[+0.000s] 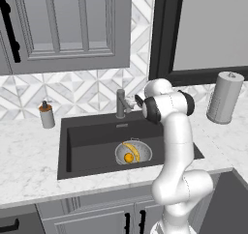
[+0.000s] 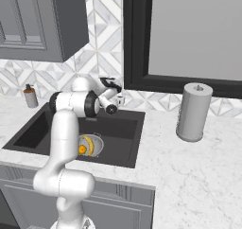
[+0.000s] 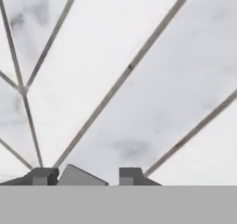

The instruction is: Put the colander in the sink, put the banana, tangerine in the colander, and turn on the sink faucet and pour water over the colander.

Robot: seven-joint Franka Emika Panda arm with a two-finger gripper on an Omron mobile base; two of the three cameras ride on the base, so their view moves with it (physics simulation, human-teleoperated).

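Down in the sink [image 1: 87, 136] we've got the colander [image 1: 133, 152] sitting upright near the front wall, right of the middle, with the banana [image 1: 132, 151] and tangerine [image 1: 128, 157] both inside. Banana lies along the bowl, long axis running back-left to front-right, tangerine at its front. Our gripper [image 3: 88, 176] is up by the sink faucet [image 1: 121, 104] facing the tiled wall [image 3: 139, 79], fingers slightly apart with part of the faucet between them

Arm reaches forward, end effector [image 3: 88, 176] apparently parted.
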